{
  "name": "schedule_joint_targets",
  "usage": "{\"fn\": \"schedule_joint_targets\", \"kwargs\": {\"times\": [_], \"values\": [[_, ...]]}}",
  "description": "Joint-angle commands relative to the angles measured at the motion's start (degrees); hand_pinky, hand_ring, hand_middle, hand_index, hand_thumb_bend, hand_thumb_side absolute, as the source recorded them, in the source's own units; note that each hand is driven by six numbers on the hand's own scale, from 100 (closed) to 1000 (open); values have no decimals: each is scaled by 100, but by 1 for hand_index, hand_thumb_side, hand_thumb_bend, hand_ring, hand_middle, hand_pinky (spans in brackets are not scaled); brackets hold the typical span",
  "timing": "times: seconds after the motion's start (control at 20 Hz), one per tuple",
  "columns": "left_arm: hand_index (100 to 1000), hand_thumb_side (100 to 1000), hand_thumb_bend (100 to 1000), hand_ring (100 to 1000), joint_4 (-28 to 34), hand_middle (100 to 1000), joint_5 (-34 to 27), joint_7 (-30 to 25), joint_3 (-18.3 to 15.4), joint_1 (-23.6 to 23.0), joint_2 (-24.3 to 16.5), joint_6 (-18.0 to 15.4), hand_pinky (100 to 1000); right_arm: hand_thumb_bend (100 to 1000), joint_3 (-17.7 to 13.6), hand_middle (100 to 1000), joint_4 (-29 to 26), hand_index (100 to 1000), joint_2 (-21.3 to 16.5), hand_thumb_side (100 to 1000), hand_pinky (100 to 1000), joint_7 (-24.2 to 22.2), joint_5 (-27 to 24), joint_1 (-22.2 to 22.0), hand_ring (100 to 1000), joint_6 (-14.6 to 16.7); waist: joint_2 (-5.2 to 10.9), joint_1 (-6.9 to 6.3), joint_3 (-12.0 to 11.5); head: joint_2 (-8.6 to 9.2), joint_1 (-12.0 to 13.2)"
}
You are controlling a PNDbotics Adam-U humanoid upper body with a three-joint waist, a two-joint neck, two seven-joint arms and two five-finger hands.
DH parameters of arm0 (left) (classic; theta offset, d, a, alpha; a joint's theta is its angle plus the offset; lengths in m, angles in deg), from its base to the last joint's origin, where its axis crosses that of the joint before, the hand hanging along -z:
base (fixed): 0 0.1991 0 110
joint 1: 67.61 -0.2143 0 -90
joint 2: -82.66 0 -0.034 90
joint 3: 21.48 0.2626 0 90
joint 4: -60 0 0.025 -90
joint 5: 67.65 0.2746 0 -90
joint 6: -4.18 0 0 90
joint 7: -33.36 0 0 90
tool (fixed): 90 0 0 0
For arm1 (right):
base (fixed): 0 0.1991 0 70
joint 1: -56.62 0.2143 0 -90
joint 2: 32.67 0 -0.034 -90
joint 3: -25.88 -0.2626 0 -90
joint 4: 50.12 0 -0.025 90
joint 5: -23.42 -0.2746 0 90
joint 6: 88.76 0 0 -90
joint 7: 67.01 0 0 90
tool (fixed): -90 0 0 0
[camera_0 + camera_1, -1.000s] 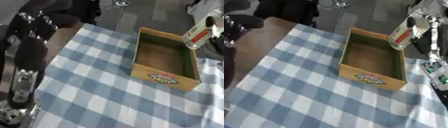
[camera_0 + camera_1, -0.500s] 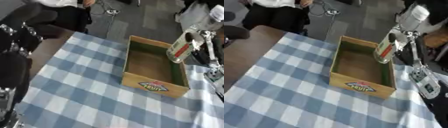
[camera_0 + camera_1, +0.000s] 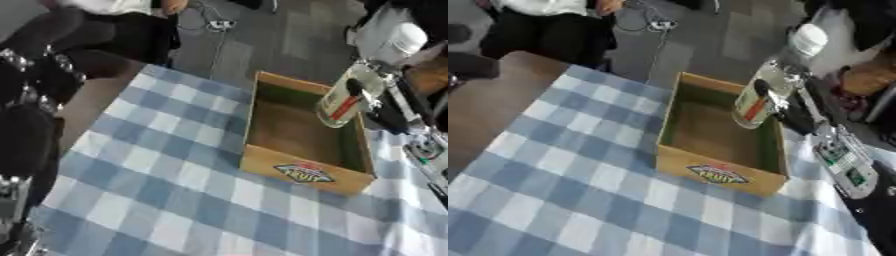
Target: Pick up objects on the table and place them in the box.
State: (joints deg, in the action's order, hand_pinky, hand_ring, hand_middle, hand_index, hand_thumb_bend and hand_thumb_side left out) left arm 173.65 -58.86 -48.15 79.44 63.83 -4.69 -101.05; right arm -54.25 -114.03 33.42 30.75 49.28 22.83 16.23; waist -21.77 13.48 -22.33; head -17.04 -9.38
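Right robot hand (image 3: 791, 107), fingers curled round a clear bottle (image 3: 765, 95), holds it above the box (image 3: 717, 175); next I lower and release.

Matt cardboard box (image 3: 719, 172), clear glossy plastic bottle (image 3: 773, 85), checked cloth (image 3: 562, 200).

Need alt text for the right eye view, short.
The robot's right hand holds a clear plastic bottle with a white cap and red label, tilted over the far right side of an open brown cardboard box. The box sits on a blue-and-white checked tablecloth.
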Motion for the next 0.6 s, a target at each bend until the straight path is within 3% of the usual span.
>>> {"fn": "schedule_joint_targets", "kwargs": {"times": [0.05,0.35,0.6], "values": [[922,882,324,672,94,787,1,6,-6,30,-98,2,727,687,-13,863,-178,953,-249,1000,925,-426,350,24,821,65,178,-85,45,24,87],[921,880,325,673,94,787,13,14,-15,-14,-158,11,728,719,-14,886,-309,949,-293,1000,965,-1239,782,-13,855,74,243,-123,158,-29,161],[920,878,327,674,94,788,25,21,-28,-67,-207,23,730,674,-99,849,-459,934,-271,1000,915,-1173,711,-127,810,-21,320,-162,291,-66,193]]}}
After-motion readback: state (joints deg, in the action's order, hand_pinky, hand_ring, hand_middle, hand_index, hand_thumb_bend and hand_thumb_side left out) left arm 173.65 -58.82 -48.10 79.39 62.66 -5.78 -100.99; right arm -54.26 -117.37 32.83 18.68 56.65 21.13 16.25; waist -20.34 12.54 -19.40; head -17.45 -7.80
